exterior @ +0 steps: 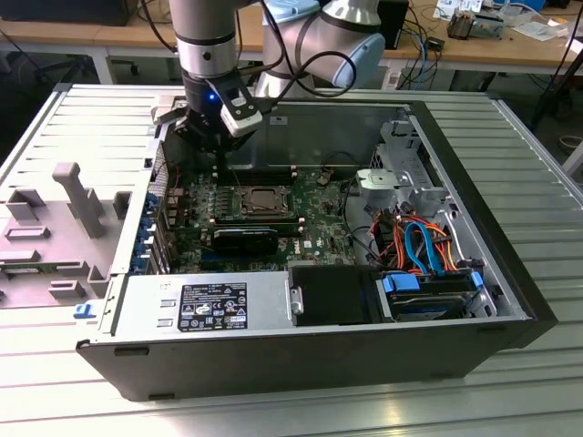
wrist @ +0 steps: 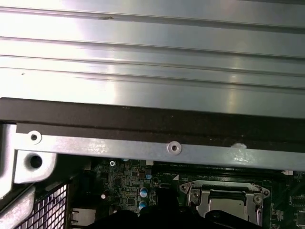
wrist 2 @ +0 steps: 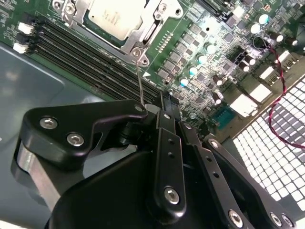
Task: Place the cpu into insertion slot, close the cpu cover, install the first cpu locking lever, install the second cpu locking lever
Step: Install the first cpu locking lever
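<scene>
**Chip seated under its frame, tool poised beside the socket**

Where you look through the exterior view, the gripper (exterior: 216, 146) hangs inside the open computer case (exterior: 510, 273), just above the green motherboard (exterior: 314, 232) and beside the insertion slot (exterior: 265, 202) on the exterior view's left. The cpu (exterior: 265, 198) lies flat in that slot, with the cpu cover (exterior: 244, 208) lying around it. The case rests on a ribbed metal table (exterior: 537, 164).

Turning to the second wrist view, you see the jaws drawn together just beside a thin metal locking lever (wrist 2: 139, 81), which runs up to a corner of the cpu cover (wrist 2: 143, 40). The cpu (wrist 2: 114, 16) shows its silver top; black memory slots (wrist 2: 86, 57) run alongside.

Turning to the first wrist view, you see the case's edge (wrist: 143, 148) above the cpu cover (wrist: 224, 195).
</scene>
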You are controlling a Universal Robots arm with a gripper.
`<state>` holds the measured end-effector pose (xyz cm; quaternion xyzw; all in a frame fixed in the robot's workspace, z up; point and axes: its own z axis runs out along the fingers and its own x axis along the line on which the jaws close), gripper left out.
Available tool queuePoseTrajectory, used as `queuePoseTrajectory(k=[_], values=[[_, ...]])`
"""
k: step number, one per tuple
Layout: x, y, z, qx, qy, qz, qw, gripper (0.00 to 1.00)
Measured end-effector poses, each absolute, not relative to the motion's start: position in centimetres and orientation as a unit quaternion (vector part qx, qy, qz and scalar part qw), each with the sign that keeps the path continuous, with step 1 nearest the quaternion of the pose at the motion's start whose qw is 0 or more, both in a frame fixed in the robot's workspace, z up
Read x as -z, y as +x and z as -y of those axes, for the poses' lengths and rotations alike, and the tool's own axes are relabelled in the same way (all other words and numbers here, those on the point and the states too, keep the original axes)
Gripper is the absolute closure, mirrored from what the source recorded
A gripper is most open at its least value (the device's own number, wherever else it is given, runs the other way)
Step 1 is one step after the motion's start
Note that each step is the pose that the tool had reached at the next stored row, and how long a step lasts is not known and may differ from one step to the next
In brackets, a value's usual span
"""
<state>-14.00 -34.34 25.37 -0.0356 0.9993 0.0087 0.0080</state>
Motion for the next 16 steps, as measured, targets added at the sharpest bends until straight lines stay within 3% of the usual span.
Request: queuePoseTrajectory(k=[16], values=[[-25.4, -12.2, 34.3, -0.009, -0.036, -0.999, 0.008, 0.89]])
